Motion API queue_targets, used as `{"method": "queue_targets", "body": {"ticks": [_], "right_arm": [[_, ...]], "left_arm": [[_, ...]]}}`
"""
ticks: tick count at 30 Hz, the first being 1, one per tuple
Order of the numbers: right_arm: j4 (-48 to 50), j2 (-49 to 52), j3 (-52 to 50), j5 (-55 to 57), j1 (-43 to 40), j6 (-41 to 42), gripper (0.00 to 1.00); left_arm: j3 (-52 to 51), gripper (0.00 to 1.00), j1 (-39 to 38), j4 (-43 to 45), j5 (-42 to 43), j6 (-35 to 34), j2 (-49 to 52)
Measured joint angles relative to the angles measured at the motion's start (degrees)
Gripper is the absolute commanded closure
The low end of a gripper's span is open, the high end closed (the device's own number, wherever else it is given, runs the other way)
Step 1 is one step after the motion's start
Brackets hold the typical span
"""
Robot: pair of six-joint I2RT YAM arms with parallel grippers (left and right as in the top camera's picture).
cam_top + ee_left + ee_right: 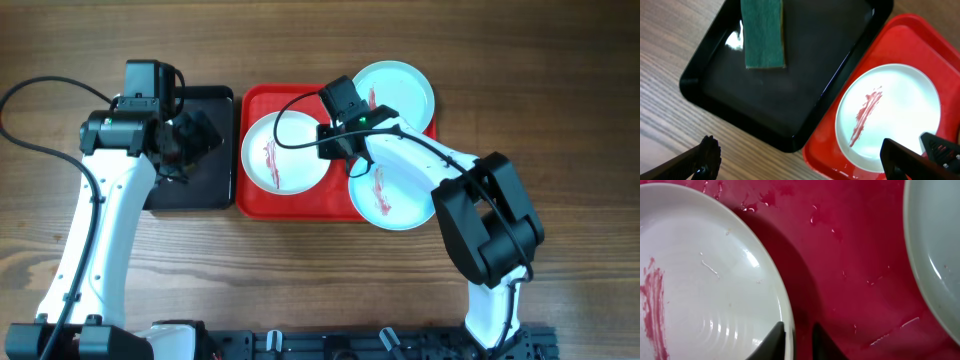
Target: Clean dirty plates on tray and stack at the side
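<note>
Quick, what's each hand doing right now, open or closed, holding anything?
Left hand: open wide, holding nothing.
Right hand: closing on the rim of the white plate.

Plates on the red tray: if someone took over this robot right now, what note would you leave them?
Left gripper: open, empty, above the black tray, where the green sponge lies.
Right gripper: jaws straddle the white plate's rim, nearly closed; firm grip uncertain.
The far pale blue plate and near pale blue plate sit on the red tray too; all three are smeared red.
Done: nothing cleaned or stacked. Left: wipe each, stack aside.
</note>
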Motion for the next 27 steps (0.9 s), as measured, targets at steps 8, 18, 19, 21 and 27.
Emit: {"method": "queue_targets", "body": {"ticks": [8,18,19,21,27], "right_arm": [[0.63,0.24,0.00,-0.02,0.00,0.04,0.95],[1.20,0.52,0.00,-0.07,0.00,0.33,0.95],[1.22,0.52,0.00,-0.07,0.02,0.33,0.96],[1.25,0.52,0.00,-0.07,0.00,0.39,0.95],[1.42,0.52,0.00,-0.07,0.02,0.59,0.95]], "left_arm": [[-1.77,0.00,0.00,2.25,0.00,-0.02,1.07],[-1.95,0.04,0.00,4.70,-0.07,-0.13,6.08],[-1.95,0.05,0.00,4.94,-0.52,-0.22,6.73],[-1.95,0.09,0.00,4.92,-1.70,-0.74,7.65],[-2.10,0.15,1.46,6.29,-5.97,-4.35,10.19]]}}
